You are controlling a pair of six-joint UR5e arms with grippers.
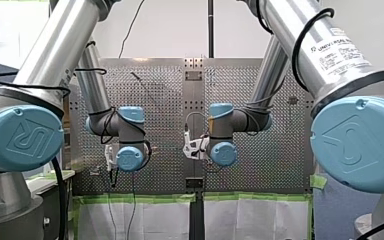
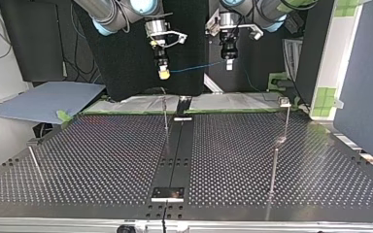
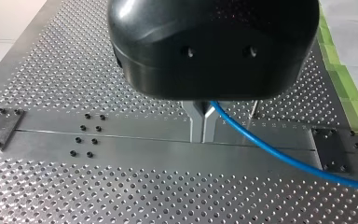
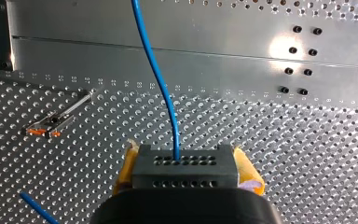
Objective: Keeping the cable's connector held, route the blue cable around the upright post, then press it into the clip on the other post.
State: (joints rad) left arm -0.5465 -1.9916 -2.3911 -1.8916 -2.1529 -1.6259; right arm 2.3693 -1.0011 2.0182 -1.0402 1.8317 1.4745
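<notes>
Both arms point their grippers down, side by side. My left gripper point(image 3: 203, 125) is closed on the blue cable point(image 3: 279, 156); my right gripper point(image 4: 185, 163) clamps the connector point(image 4: 185, 173) between yellow pads point(image 4: 248, 171).

Your cable point(image 2: 199, 65) runs from the connector point(image 4: 185, 164), held in the fingers point(image 4: 248, 171) of the right gripper point(image 2: 163, 74), to the left gripper point(image 2: 228, 63), above the table point(image 2: 102, 160). In the top view, one post point(image 2: 165, 116) stands mid-table, another post point(image 2: 287, 121) well to its right.
</notes>
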